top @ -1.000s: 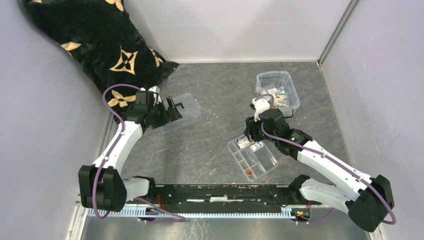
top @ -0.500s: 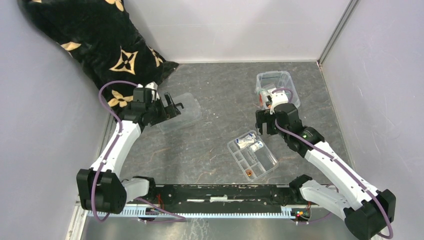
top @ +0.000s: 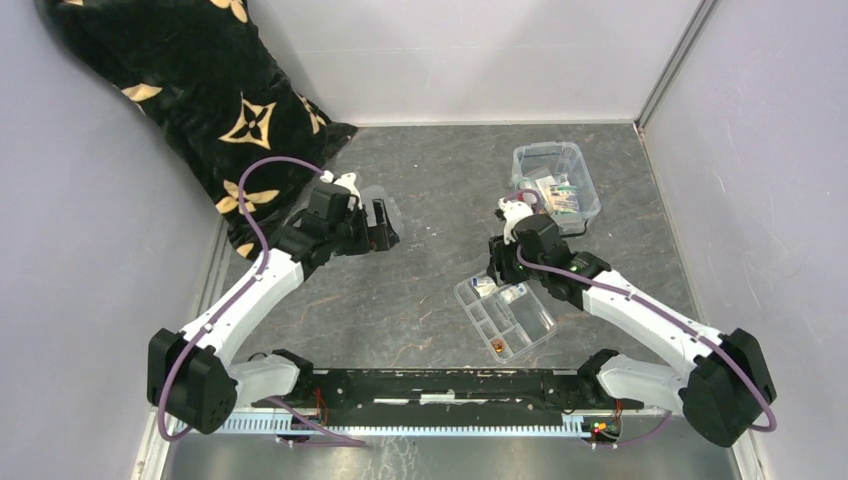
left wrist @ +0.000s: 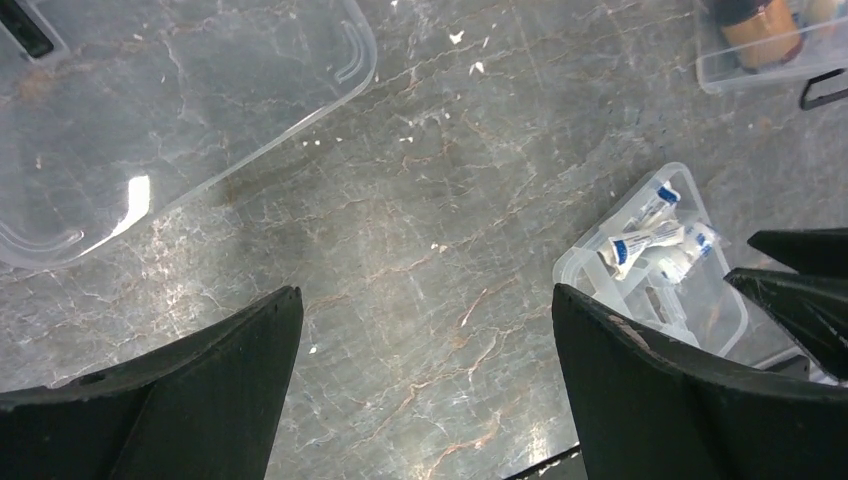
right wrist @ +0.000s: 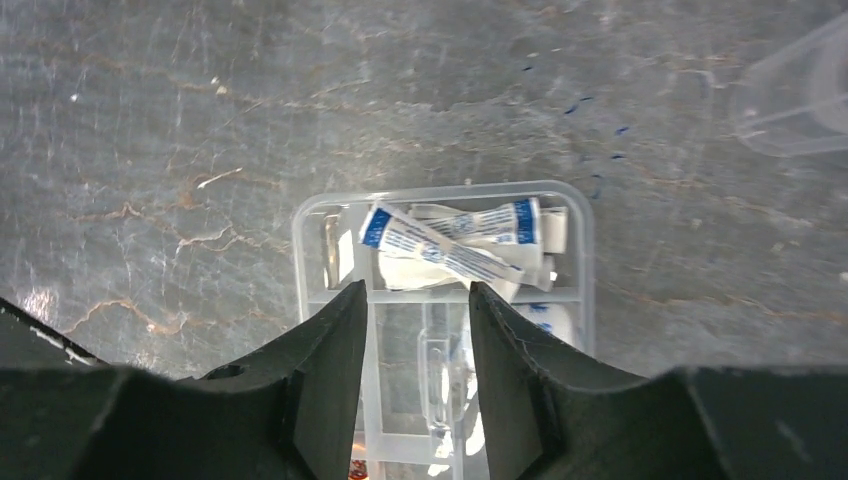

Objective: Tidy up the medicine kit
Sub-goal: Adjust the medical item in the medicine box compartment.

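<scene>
1. The medicine kit box [top: 530, 160] stands open at the upper right of the worktop [top: 430, 170] with small items inside. Its clear lid [left wrist: 150, 120] lies flat, well apart, at centre left.
2. The left pincer [left wrist: 425, 300] hovers by the lid's edge, spread wide and holding nothing.
3. The right pincer [right wrist: 413, 295] hangs over the divided tray [right wrist: 440, 190] at lower centre. Its fingers are partly apart with nothing gripped, above the compartment next to the white-and-blue sachets [right wrist: 440, 245].

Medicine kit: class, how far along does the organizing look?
Done: lid off, some items already in the medicine kit. In hand: right end effector hovers, jaws apart, over packets in the divided tray. Remaining: move those across, refit lid.
</scene>
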Robot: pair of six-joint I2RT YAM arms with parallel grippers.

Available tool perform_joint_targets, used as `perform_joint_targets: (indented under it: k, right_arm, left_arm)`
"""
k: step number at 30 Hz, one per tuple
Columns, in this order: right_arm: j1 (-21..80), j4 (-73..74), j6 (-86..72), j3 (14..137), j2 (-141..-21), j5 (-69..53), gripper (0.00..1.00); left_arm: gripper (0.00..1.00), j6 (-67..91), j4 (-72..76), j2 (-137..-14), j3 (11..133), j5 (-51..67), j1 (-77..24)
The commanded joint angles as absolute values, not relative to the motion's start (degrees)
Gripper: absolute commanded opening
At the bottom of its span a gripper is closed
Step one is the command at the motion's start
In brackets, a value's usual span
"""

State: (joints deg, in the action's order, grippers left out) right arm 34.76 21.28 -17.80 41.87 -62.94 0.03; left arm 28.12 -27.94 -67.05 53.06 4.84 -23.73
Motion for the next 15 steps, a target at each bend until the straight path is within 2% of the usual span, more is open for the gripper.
perform_joint_targets:
  k: [1, 15]
  right_arm:
    - [37.53, 15.66, -20.60, 40.34, -65.67, 1.18, 0.47]
    - [38.48, 13.09, -20.17, 38.85, -73.15, 2.63, 0.46]
  left_arm:
    - [1.00, 31.66, -24.31, -68.83, 51.30, 1.65, -24.52]
    - [1.00, 30.33, -24.46, -69.45, 50.98, 0.76, -24.62]
